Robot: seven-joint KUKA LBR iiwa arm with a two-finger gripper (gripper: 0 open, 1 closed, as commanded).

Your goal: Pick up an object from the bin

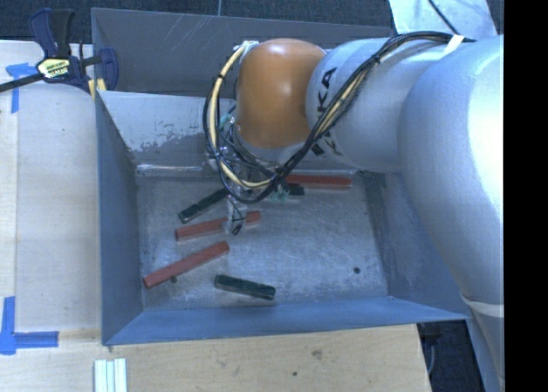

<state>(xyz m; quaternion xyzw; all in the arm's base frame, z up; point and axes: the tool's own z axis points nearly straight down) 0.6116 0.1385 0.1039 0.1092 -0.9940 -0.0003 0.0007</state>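
Right, the short red-brown flat bar (201,229) lies about mid-floor in the grey metal bin (120,210), slightly left of centre, running nearly left-right with its right end a bit higher in the view. The gripper (236,222) sits low in the bin right at that right end, on or just over it; contact can't be confirmed from this angle. How wide the gripper is set: cannot tell, the wrist and cable bundle hide most of it, and nothing can be seen clamped in it. Just above the short bar, near but apart from it, a dark green flat bar (202,205) lies tilted, its upper right end running in under the wrist. Below the short bar, a longer red-brown flat bar (186,264) lies at a similar tilt, its left end near the bin's left wall. Further toward the front wall, a blackish flat bar (245,288) lies on its own, well apart from the gripper. Toward the back of the floor on the right, another red-brown bar (321,181) lies level, its left part hidden behind the wrist; a small greenish bit (289,193) shows just below it, too small to identify. Above the gripper, the rounded orange cover (272,91) on the wrist, with yellow and black cables (221,125) looped round it. The pale grey arm (411,108) comes in from the right, over the bin's right wall.
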